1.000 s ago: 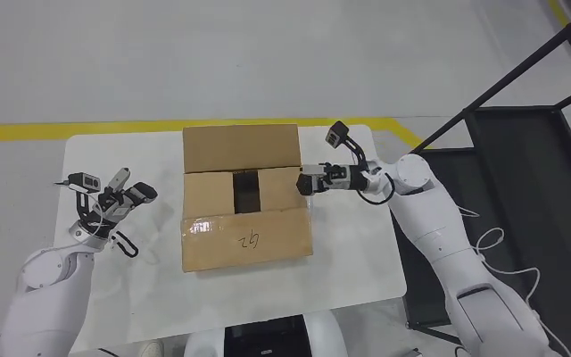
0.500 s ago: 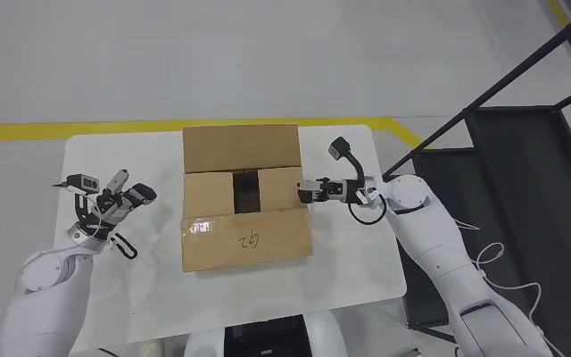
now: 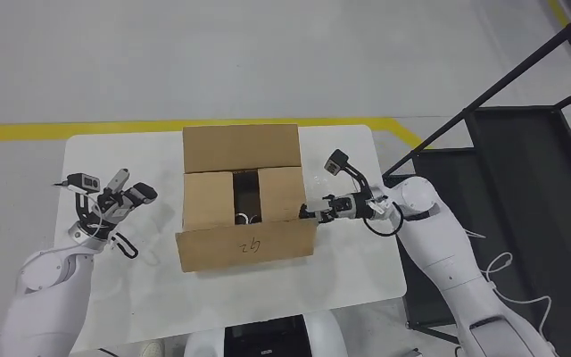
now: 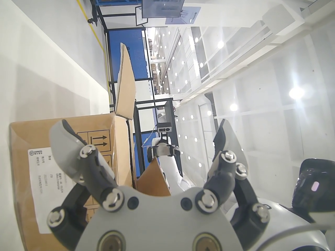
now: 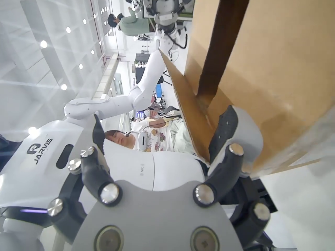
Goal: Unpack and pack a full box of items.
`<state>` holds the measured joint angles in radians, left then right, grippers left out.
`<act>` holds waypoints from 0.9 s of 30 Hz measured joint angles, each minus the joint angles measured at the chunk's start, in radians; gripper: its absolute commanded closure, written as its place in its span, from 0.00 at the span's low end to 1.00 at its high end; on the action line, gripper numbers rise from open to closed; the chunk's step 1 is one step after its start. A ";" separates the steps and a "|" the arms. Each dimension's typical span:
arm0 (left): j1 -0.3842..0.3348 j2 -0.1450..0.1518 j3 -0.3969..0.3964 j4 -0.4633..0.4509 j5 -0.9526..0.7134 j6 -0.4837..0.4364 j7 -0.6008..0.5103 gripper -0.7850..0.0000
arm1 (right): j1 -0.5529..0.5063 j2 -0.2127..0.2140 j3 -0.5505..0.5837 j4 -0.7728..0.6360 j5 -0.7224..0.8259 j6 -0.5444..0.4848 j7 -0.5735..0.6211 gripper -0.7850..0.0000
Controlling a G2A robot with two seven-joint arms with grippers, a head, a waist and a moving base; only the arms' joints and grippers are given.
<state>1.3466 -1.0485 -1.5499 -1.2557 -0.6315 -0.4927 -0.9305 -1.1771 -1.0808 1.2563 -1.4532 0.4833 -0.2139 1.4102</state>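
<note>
One cardboard box (image 3: pixel 241 147) stands in the middle of the table (image 3: pixel 125 152), its near flap (image 3: pixel 247 243) tilted up and two side flaps (image 3: pixel 207 198) folded in. The right end effector (image 3: pixel 308 212), fingers spread, straddles that flap's corner. The left end effector (image 3: pixel 132 183), also spread, hangs well left of the box.
</note>
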 measured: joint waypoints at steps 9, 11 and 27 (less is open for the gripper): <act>0.004 -0.003 0.008 -0.006 0.002 -0.003 0.000 0.00 | -0.136 0.025 -0.006 -0.185 -0.045 0.111 0.093 0.00; 0.006 -0.004 0.009 -0.006 0.001 -0.004 -0.002 0.00 | -0.165 0.028 -0.019 -0.214 -0.055 0.121 0.095 0.00; 0.033 0.000 -0.017 -0.010 -0.010 -0.003 -0.028 0.00 | -0.268 0.046 -0.079 -0.317 -0.341 -0.016 -0.074 0.00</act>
<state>1.3793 -1.0489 -1.5670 -1.2658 -0.6415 -0.4958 -0.9581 -1.4451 -1.0350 1.1772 -1.7705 0.1421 -0.2295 1.3360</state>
